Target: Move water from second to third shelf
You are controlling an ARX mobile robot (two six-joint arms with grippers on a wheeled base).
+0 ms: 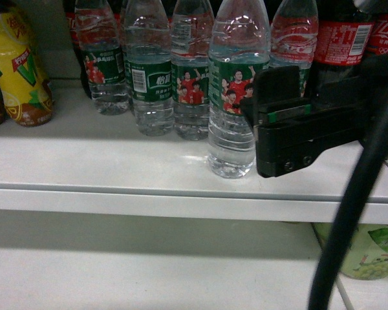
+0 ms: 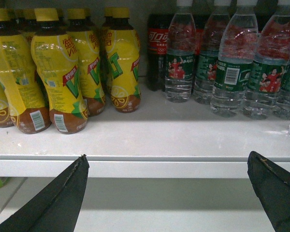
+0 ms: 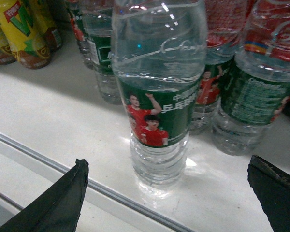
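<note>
- Head view: the right gripper (image 1: pixel 262 110) enters from the right edge at mid-height, level with the shelf (image 1: pixel 116 161). Its dark body sits just beside the label of the front water bottle (image 1: pixel 236 90); contact cannot be confirmed. The bottle stands upright, long axis vertical, near the shelf's front edge, centre-right.
- Left wrist view: the left gripper (image 2: pixel 176 191) fingers (image 2: pixel 63 198) are spread wide at the lower corners, holding nothing, below the shelf lip. Yellow drink bottles (image 2: pixel 63 72) stand upper left.
- Right wrist view: fingers spread wide at the lower corners; the upright bottle stands at centre, between and beyond them, untouched.
</note>
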